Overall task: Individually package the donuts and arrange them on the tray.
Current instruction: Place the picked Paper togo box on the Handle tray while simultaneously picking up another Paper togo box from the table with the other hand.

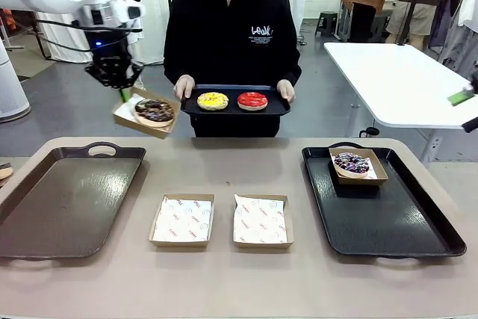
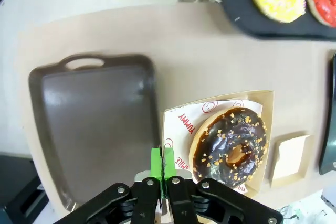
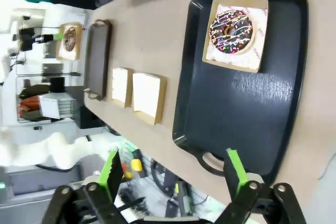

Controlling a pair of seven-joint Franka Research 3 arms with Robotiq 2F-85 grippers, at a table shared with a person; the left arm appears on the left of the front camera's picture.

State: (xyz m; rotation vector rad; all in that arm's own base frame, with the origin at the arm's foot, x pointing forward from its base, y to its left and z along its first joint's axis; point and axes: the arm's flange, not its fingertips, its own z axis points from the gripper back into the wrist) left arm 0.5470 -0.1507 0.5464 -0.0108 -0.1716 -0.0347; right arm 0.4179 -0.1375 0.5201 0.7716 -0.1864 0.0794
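The left gripper (image 2: 163, 163) is pinching the rim of a box (image 2: 265, 98) holding the chocolate donut (image 2: 210, 140) clear of the surface (image 2: 210, 61), probably for carrying to a tray (image 1: 67, 199). The donut is lying flat, hole up, slightly tilted; being round, it has no long axis. The right gripper (image 3: 173, 169) is hanging open.

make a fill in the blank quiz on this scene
The left claw is shut on the brown cardboard box whose iced ring donut is dark ____.
The person's small black tray carries a yellow iced donut and a glossy donut coloured ____.
The purple-white sprinkled donut sits boxed on the large black tray at the robot's ____.
Missing: chocolate, red, right.
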